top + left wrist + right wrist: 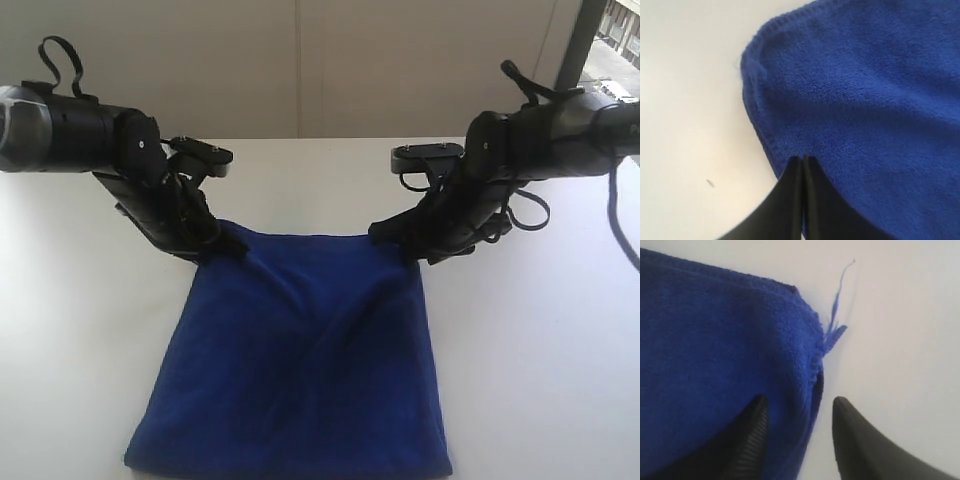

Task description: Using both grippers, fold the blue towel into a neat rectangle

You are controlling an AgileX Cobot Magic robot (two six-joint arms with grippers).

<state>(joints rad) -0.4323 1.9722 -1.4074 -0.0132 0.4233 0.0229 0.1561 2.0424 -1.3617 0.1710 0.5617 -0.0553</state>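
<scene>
The blue towel [300,360] lies on the white table [540,350] as a rough rectangle, reaching from the front edge of the exterior view back to both grippers. My left gripper [222,247] is at its far left corner. In the left wrist view the jaws [803,159] are pressed together at the hem of the towel [865,90], apparently pinching it. My right gripper [393,238] is at the far right corner and stands open [797,402], straddling the slightly raised side edge of the towel [715,330]. No white tag shows.
A loose blue thread [837,305] trails from the towel's corner onto the table. Bare white tabletop lies on both sides of the towel. A pale wall [300,60] stands behind, with a window [615,40] at the top right.
</scene>
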